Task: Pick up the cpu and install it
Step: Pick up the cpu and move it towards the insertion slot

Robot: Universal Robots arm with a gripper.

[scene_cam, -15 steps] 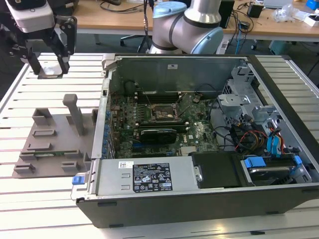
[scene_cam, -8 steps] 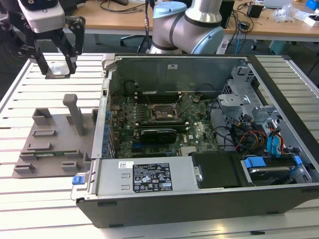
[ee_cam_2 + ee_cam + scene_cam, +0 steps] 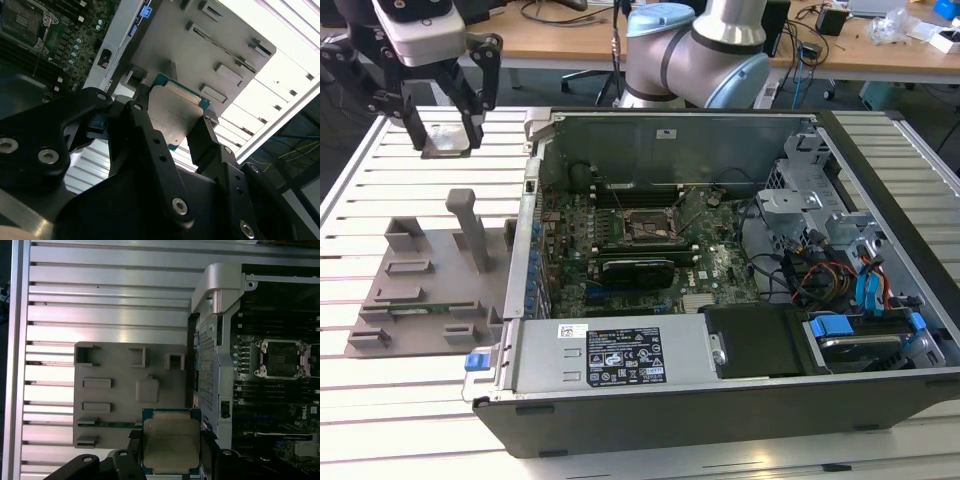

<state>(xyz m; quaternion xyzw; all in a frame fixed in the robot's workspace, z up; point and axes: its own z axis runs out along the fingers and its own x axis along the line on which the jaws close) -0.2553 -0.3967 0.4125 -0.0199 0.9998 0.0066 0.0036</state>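
The gripper [image 3: 446,135] has its two dark fingers [image 3: 145,132] clamped on opposite edges of the cpu [image 3: 448,148]. The chip lies flat between them, with its silver-grey lid and thin green-teal rim showing in both wrist views [image 3: 175,107] [image 3: 171,440]. In the exterior view this pair hangs at about ten o'clock of the scene, above the slatted aluminium table [image 3: 380,400].

From the gripper, the grey fixture plate [image 3: 430,260] lies toward six o'clock on the table, well apart from the held chip. An upright post [image 3: 470,225] rises from its case-side part.

The computer case [image 3: 670,140] lies on its side toward four o'clock, just beside the plate. Inside it, the dark square socket [image 3: 650,225] sits on the green motherboard [image 3: 580,250], well apart from the cpu. The robot arm [image 3: 710,50] stands behind the case, at twelve o'clock of the scene.
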